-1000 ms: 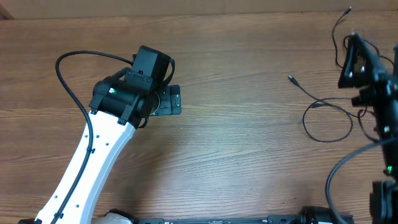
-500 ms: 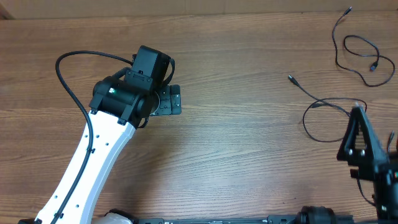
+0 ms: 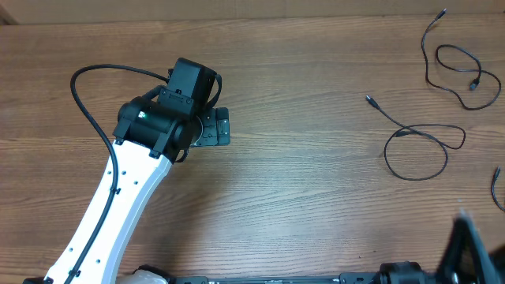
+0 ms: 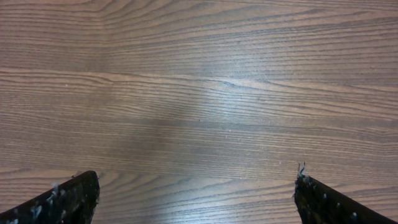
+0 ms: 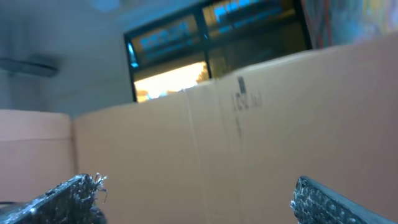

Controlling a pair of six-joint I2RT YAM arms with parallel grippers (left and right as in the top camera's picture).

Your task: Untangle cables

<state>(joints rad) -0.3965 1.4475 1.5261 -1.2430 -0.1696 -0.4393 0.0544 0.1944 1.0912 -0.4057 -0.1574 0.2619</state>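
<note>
Thin black cables lie apart at the table's right. One cable [image 3: 418, 140] forms a loop with a small plug end toward the left. A second cable [image 3: 451, 63] curls at the far right corner. A short piece of a third [image 3: 495, 186] shows at the right edge. My left gripper [image 3: 215, 128] rests over bare wood at centre left, far from the cables; its wrist view [image 4: 196, 199] shows the fingers wide apart and empty. My right gripper [image 3: 472, 248] is at the bottom right corner, tilted up; its wrist view [image 5: 196, 199] shows spread, empty fingers against a cardboard wall.
The left arm's thick black cord [image 3: 95, 87] arcs over the table's left side. A cardboard wall [image 5: 249, 124] stands beyond the table, with windows above it. The table's front edge holds the arm bases [image 3: 276, 278].
My right arm has drawn back from the far right corner toward the front edge, to the bottom right corner. The cables lie uncovered. The left arm has not moved.
</note>
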